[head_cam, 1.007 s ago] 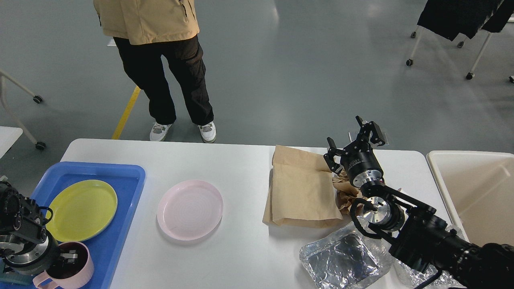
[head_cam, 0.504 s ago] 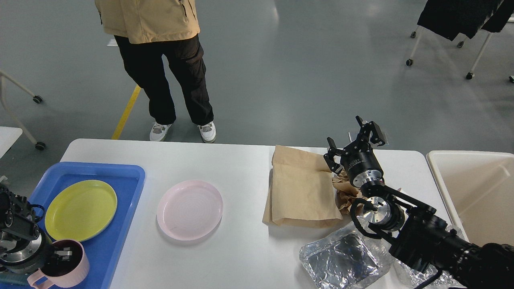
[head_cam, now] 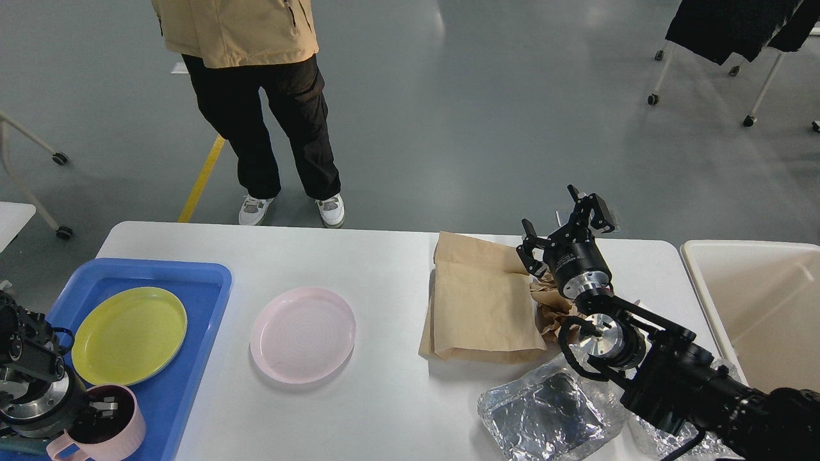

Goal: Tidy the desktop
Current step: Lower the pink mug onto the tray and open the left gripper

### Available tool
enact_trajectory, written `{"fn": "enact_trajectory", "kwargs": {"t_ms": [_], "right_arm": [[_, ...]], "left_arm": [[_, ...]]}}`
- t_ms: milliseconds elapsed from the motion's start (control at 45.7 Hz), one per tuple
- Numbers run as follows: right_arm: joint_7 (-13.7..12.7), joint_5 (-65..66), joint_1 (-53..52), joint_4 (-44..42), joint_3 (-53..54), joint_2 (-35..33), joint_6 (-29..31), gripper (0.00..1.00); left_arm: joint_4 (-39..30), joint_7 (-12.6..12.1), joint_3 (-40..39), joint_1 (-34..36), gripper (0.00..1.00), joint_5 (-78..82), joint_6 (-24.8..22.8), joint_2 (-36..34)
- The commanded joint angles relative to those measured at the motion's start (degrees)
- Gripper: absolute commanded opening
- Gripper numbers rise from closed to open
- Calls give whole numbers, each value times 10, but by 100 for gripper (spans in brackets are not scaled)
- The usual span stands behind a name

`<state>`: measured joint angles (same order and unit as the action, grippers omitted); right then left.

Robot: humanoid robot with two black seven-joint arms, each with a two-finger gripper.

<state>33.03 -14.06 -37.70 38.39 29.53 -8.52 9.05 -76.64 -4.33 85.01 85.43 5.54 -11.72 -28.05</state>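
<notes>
At far left, left gripper [head_cam: 102, 410] reaches into pink mug [head_cam: 102, 430] on blue tray [head_cam: 186, 358]; fingers inside the mug, spread or pinching cannot tell. Yellow plate [head_cam: 129, 333] on tray. Desktop [head_cam: 384, 269], white, long axis running left-right, lies under both arms. Pink plate [head_cam: 302, 333] mid-left, brown paper bag [head_cam: 483, 306] right of centre, foil [head_cam: 544, 416] near front. Right gripper [head_cam: 564, 224] hovers above far edge beside bag, fingers spread, empty. Cream bin [head_cam: 756, 301] at right. Grey floor; person [head_cam: 256, 96] standing behind.
</notes>
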Motion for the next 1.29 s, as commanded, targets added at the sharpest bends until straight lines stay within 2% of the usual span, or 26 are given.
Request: {"fn": "enact_trajectory", "kwargs": {"t_ms": [0,854,1029,1182,1270], "right_arm": [[0,0,0,-1,0,0,0,100],[0,0,0,0,0,0,0,100],[0,0,0,0,0,0,0,100],[0,0,0,0,0,0,0,100],[0,0,0,-1,0,0,0,100]], "left_arm": [[0,-1,-11,-2,97,0,1,2],[4,-2,-8,5,97,3,-10,-3],[4,-2,1,46,97,8,-69,-31],[7,-2,9,74,97,11,-162,-34],[22,4,18,117,97,33,-230,-41]]}}
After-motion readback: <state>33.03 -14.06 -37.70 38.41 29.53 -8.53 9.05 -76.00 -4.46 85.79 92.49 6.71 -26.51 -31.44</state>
